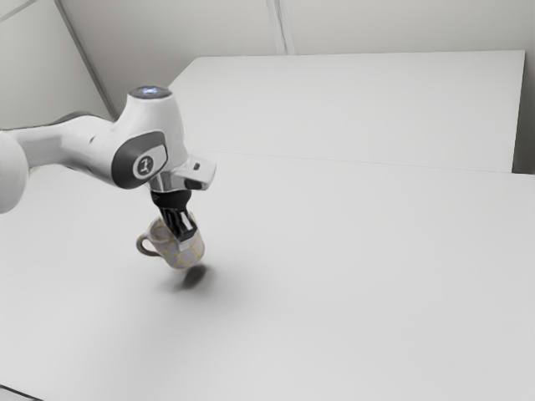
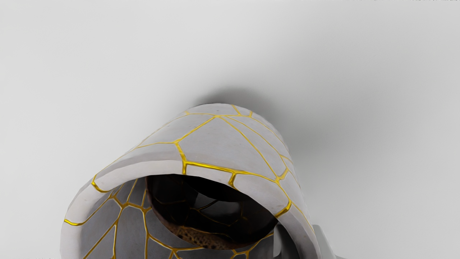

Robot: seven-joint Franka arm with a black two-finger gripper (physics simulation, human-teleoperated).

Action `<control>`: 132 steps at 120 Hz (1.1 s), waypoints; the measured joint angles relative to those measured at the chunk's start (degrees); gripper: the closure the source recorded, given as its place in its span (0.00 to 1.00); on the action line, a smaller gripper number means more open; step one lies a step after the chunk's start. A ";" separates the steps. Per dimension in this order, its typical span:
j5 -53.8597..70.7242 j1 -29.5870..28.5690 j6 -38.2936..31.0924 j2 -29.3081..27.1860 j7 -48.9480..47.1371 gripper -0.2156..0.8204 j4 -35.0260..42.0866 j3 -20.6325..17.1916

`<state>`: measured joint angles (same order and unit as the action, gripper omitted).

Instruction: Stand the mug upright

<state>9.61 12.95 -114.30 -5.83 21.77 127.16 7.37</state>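
The tool [image 1: 185,239] was clamped on the mug [image 1: 170,253] by its wall near the rim, one finger [image 2: 281,241] inside the mouth and the other outside; the mug leaned, not yet upright, its open end raised toward the exterior view's left and its base angled down toward the exterior view's right; the handle [image 1: 146,245] stuck out on the exterior view's left; the base was close to the white table [image 1: 351,276], beside a dark shadow [image 1: 195,276], though I could not tell whether they touched; thin gold lines ran over the mug's pale wall, inside and out; a dark, glossy filling [image 2: 215,212] with a speckled brown edge showed within.
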 joint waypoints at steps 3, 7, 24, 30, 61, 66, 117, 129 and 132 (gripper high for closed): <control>1.13 0.18 -0.28 0.02 -1.10 0.96 0.08 -0.35; 2.32 0.24 -0.61 0.11 -2.56 0.96 0.15 -0.74; 4.90 0.56 -1.58 1.93 -8.40 0.96 -0.19 -1.73; 5.04 1.12 -1.90 2.86 -10.18 0.96 -0.59 -1.78; 2.66 4.20 -4.28 8.50 -17.81 0.96 -4.28 -2.13; 1.72 4.47 -5.07 9.15 -18.78 0.96 -4.41 -2.13; -2.12 3.63 -8.30 13.39 -25.74 0.96 -7.24 -3.02; -2.38 3.60 -8.48 13.67 -26.79 0.96 -7.27 -3.07; -2.45 3.59 -8.51 13.81 -27.03 0.96 -7.26 -3.07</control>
<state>7.16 16.54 -122.81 7.98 -5.26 119.90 4.30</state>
